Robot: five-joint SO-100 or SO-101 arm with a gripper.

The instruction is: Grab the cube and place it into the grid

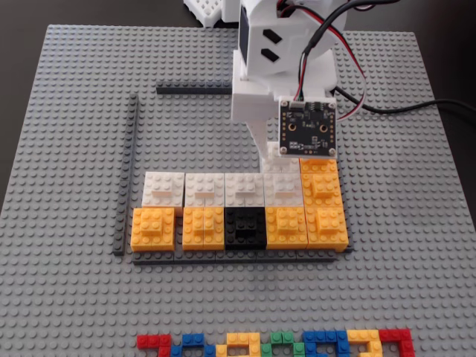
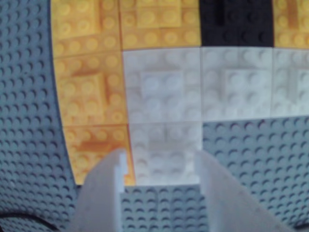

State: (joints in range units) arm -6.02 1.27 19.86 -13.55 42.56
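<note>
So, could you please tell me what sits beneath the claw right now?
In the wrist view, a white cube lies between the claw's fingers on the grey baseplate, beside an orange block. In the fixed view the arm covers part of it.

The baseplate [image 1: 67, 149] is grey and studded all over; the bars [image 1: 128, 178] outlining the grid are thin and dark grey; the arm [image 1: 275, 52] is white, carrying a black circuit board [image 1: 308, 128] and red and black wires [image 1: 349, 67]. Inside the grid, four white blocks [image 1: 163, 189] stand in a row; orange blocks [image 1: 153, 228] flank one black block [image 1: 245, 227]; the bottom bricks [image 1: 275, 346] run red, blue, yellow, green.
</note>
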